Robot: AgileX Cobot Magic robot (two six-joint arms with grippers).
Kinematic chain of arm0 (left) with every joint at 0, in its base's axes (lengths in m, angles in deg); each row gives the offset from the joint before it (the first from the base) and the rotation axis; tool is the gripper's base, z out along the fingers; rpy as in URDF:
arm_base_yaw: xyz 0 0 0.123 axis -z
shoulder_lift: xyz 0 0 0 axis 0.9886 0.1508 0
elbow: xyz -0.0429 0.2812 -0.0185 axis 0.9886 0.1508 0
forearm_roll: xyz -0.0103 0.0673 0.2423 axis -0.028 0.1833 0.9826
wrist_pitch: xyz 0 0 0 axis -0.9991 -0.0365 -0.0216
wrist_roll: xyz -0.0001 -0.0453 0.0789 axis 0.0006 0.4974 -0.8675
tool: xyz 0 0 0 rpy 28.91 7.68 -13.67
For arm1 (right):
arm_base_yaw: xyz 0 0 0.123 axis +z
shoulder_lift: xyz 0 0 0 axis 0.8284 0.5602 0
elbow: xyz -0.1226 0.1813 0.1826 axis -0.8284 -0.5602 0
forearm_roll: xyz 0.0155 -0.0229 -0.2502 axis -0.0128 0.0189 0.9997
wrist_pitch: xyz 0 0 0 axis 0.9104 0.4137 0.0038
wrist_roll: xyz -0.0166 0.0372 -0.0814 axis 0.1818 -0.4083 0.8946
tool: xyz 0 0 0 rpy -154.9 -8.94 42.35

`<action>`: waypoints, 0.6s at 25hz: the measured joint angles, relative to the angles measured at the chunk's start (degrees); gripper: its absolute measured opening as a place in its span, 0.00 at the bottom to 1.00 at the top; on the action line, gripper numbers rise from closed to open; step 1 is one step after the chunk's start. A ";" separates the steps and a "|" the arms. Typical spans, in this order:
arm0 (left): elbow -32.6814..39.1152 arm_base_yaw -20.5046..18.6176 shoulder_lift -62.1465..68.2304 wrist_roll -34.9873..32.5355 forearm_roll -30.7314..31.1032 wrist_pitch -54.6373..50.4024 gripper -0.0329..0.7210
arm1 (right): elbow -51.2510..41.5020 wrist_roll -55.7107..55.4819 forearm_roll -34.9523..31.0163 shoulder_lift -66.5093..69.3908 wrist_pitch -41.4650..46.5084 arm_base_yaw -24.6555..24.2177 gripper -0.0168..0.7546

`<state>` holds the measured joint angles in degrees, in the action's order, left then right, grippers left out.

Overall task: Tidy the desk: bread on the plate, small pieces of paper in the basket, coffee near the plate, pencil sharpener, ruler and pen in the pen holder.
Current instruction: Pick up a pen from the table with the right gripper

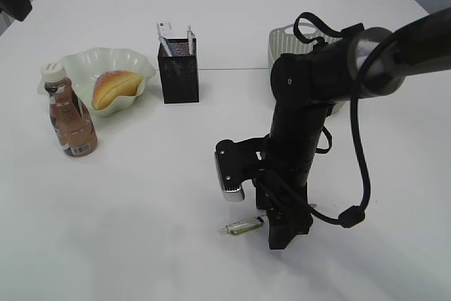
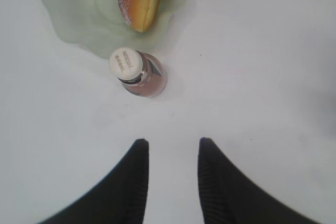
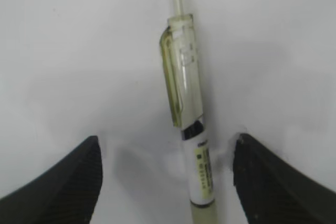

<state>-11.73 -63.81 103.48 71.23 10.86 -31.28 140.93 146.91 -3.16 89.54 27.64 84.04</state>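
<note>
A pale yellow-green pen (image 3: 188,108) lies on the white table, its clip end showing in the exterior view (image 1: 243,228). My right gripper (image 3: 167,142) is open, low over the pen, which lies between the jaws nearer the right one; it shows in the exterior view (image 1: 282,234). The bread (image 1: 115,87) lies on the pale green plate (image 1: 84,65). The coffee bottle (image 1: 69,112) stands next to the plate. My left gripper (image 2: 170,145) is open and empty above the bottle (image 2: 137,72). The black mesh pen holder (image 1: 179,70) holds white items.
A pale green basket (image 1: 282,40) stands at the back right, mostly hidden by the right arm. The left arm shows only at the top left corner of the exterior view.
</note>
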 joint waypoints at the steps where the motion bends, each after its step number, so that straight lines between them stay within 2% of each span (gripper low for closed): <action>1: 0.00 0.00 0.00 0.00 0.00 0.00 0.36 | 0.00 0.00 -0.17 0.00 0.24 0.00 0.76; 11: 0.00 0.00 0.00 0.00 0.00 0.00 0.36 | 0.00 0.00 -0.62 0.00 -0.94 0.00 0.75; 15: 0.00 0.00 0.00 0.00 0.00 0.00 0.36 | 0.00 0.00 -0.62 0.00 -2.05 0.00 0.68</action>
<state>-11.73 -63.81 103.48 71.23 10.86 -31.28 140.93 146.91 -3.78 89.54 25.59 84.04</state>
